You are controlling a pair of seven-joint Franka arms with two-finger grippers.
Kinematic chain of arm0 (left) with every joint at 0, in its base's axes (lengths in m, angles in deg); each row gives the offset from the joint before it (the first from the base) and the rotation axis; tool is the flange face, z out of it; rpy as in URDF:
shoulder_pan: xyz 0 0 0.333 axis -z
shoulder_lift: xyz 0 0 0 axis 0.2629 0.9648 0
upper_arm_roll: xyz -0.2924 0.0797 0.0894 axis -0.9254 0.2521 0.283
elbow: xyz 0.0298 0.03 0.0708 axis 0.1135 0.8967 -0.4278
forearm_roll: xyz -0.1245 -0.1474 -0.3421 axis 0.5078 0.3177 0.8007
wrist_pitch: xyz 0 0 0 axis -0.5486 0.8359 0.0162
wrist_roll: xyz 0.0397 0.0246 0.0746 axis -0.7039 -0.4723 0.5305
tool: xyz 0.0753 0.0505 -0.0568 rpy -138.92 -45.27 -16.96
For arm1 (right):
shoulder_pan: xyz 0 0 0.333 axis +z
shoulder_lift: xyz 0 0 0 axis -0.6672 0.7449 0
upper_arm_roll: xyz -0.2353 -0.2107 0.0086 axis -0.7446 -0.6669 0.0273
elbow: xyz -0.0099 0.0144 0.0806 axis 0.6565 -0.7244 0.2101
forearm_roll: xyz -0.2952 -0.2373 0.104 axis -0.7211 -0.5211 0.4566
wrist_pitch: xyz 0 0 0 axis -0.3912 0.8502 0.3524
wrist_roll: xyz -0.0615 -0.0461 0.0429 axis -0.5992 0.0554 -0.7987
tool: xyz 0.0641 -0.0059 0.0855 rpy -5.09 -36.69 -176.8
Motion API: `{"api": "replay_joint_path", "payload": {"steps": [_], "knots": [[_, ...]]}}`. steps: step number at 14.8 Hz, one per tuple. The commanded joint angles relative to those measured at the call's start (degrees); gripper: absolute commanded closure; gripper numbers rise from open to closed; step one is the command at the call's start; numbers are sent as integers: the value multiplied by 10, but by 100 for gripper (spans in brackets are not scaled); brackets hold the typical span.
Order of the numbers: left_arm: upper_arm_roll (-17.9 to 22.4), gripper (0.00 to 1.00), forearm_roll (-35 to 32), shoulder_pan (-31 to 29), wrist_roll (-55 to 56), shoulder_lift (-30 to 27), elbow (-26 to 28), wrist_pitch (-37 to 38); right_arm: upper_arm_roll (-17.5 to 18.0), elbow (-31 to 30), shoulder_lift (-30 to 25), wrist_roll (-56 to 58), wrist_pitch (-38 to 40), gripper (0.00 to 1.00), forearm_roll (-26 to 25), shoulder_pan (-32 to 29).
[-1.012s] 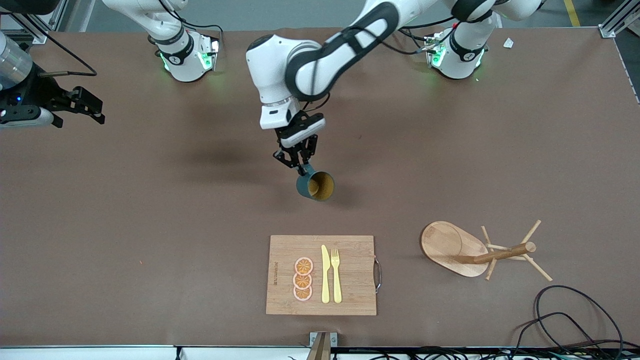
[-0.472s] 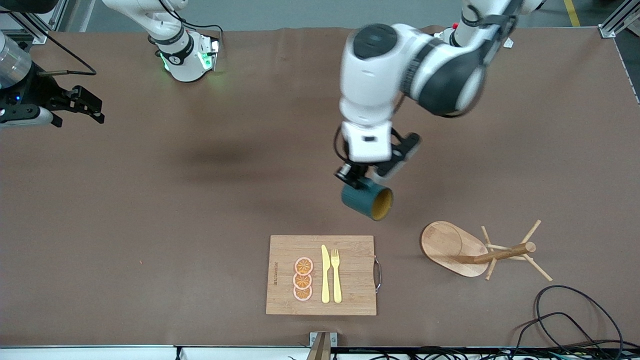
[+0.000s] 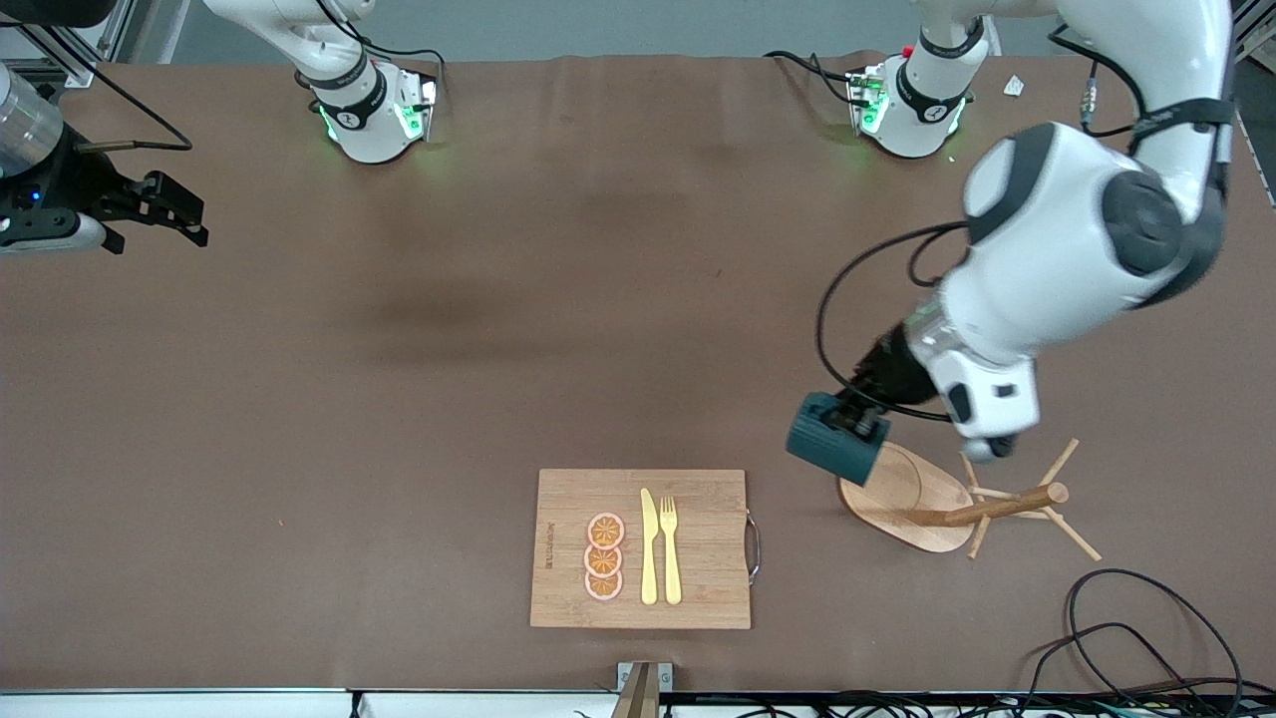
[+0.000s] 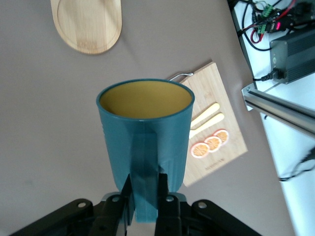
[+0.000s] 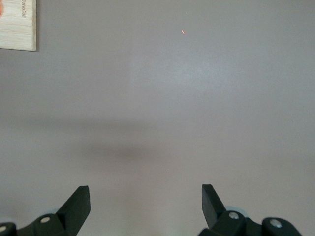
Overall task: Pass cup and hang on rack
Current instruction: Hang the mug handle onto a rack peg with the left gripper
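**Cup now over the rack base**

Nearest the camera: board (image 3: 640, 548) with knife (image 3: 648, 546), fork (image 3: 670, 549) and three orange slices (image 3: 604, 556); unchanged from the earlier frames.

Rack (image 3: 902, 496) sits toward the left arm's end of the table, also unmoved.

Cup (image 3: 834, 450) is in the air, tilted, over the edge of the rack's base. One second ago it hung above mid-table. Left gripper (image 3: 859, 424) clamps its handle (image 4: 145, 194) between both fingers.

Right gripper (image 3: 159, 214) waits with jaws spread wide and empty, over the table's edge at the right arm's end; no change.
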Motion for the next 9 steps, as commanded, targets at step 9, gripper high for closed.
{"api": "replay_joint_path", "payload": {"steps": [9], "knots": [[-5, 100, 270, -134, 1, 35, 17, -3, 4, 11, 8, 2, 6, 0, -1, -9]]}}
